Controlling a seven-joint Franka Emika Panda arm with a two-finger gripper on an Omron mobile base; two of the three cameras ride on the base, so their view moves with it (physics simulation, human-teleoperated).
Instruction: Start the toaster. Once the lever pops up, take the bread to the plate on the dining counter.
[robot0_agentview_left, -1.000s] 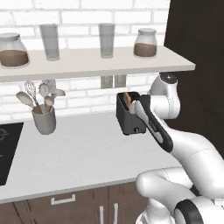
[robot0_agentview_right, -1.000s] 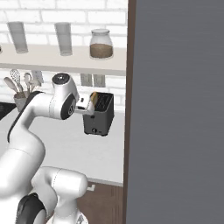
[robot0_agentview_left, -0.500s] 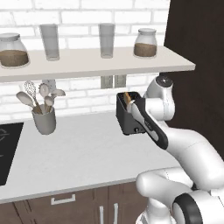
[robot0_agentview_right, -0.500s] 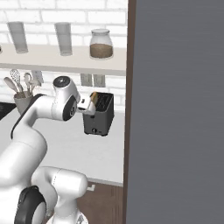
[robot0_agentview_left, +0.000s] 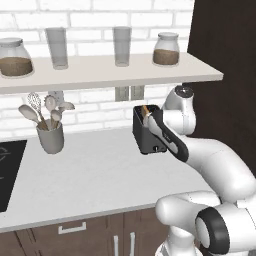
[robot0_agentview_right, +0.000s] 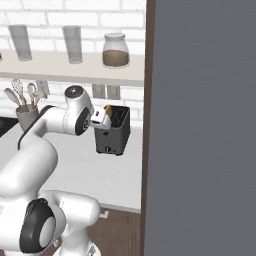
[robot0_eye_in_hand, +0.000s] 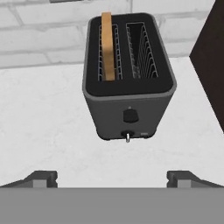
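The dark grey toaster (robot0_eye_in_hand: 127, 94) stands on the pale worktop against the brick wall, also seen as toaster (robot0_agentview_left: 148, 136) and toaster (robot0_agentview_right: 113, 131). A golden-brown slice of bread (robot0_eye_in_hand: 107, 46) stands upright in its left slot, poking above the black top; the right slot holds nothing. A dark lever knob (robot0_eye_in_hand: 130, 115) sits mid-height on the front face, above a tiny pale knob (robot0_eye_in_hand: 127, 137). My gripper (robot0_eye_in_hand: 111, 178) is open, fingers spread wide, hovering in front of and above the toaster without touching it. From the right base view the hand (robot0_agentview_right: 100, 119) sits at the toaster's upper front corner.
A dark tall cabinet (robot0_agentview_left: 227, 75) rises just right of the toaster. A shelf (robot0_agentview_left: 100, 72) with jars and glasses hangs low overhead. A grey utensil holder (robot0_agentview_left: 49, 136) and a black hob (robot0_agentview_left: 7, 172) lie to the left. Bare worktop (robot0_agentview_left: 95, 175) spreads in front.
The hand has edged slightly down and closer to the toaster. Toaster and bread have not moved.
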